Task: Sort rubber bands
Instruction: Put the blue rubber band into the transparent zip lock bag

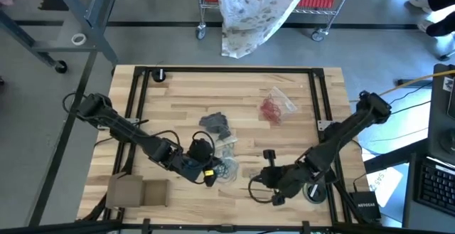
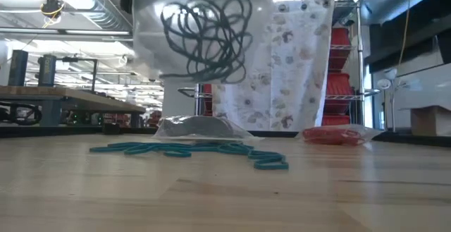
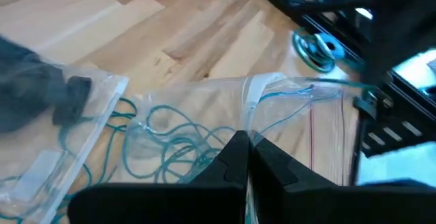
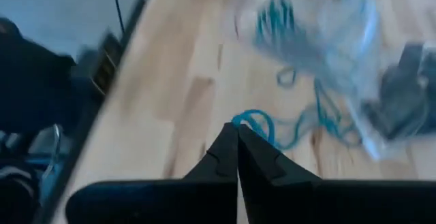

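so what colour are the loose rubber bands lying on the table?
Teal. The loose rubber bands show best in the low view, strung across the wood.

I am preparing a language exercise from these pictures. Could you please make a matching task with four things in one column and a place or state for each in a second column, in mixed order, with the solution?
Column one:
1. bag of red bands
2. bag of dark grey bands
3. loose teal bands
4. left tool

Column two:
A. lying bare on the wood, outside any bag
B. shut on a clear bag with teal bands inside
C. on the table's far right part
D. near the table's middle

Pairs: 1-C, 2-D, 3-A, 4-B
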